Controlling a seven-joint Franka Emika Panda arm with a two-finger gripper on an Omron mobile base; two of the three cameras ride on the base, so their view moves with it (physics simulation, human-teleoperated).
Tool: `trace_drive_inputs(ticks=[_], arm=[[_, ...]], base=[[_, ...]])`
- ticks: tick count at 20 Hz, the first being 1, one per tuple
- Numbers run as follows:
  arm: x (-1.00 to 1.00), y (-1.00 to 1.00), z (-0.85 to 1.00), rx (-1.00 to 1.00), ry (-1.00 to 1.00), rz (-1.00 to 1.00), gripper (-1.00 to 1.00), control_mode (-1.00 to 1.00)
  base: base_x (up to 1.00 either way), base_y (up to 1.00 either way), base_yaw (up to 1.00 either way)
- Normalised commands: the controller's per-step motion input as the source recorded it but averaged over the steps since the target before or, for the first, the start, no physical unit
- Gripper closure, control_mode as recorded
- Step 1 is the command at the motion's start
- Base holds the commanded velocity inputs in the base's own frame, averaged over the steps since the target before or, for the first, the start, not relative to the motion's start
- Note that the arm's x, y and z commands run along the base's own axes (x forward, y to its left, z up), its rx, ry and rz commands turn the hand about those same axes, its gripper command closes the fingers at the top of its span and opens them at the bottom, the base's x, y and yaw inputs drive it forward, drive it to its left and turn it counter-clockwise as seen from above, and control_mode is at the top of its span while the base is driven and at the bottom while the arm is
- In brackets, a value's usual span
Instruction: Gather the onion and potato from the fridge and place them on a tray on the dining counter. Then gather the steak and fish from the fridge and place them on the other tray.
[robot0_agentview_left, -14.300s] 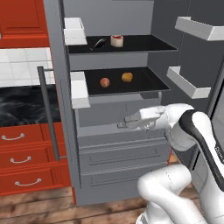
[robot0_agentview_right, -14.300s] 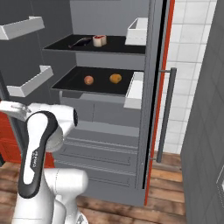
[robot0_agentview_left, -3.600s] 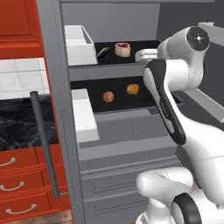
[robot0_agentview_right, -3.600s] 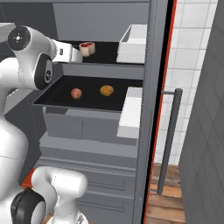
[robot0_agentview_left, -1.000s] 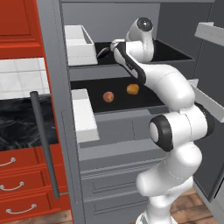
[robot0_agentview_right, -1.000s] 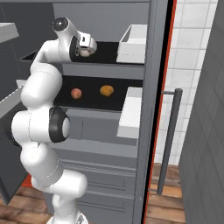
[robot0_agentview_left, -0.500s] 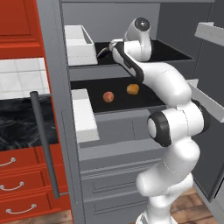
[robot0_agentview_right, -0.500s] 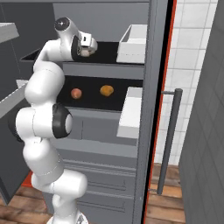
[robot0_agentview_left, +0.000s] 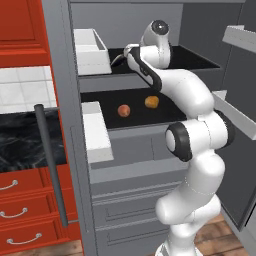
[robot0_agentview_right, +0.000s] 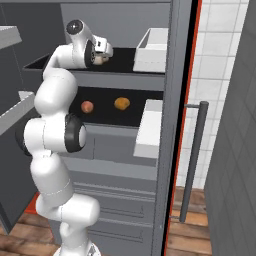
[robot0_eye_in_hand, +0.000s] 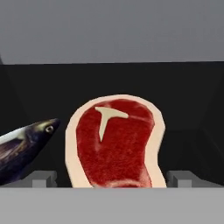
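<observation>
I had the gripper (robot0_eye_in_hand: 112, 183) spread wide around the steak (robot0_eye_in_hand: 115, 142) on the fridge's (robot0_agentview_left: 65, 125) upper shelf — best to centre, clear the fish (robot0_eye_in_hand: 24, 146), then close.

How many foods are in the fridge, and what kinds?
Steak: 1
Fish: 1
Reddish round one, lower shelf: 1
Orange-brown one beside it: 1
Total: 4
</observation>
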Motion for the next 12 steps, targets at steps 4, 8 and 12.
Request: trace_drive_inputs(ticks=[4,8,12], arm=[[0.04,0.0,-0.05,0.0,0.07,0.0,-1.0,-1.0],[0.0,0.0,-0.24,0.0,0.06,0.0,-1.0,-1.0],[0.0,0.0,-0.13,0.0,0.0,0.0,-1.0,-1.0]], base=[[0.0,0.0,0.0],[0.0,0.0,0.0],[0.0,0.0,0.0]])
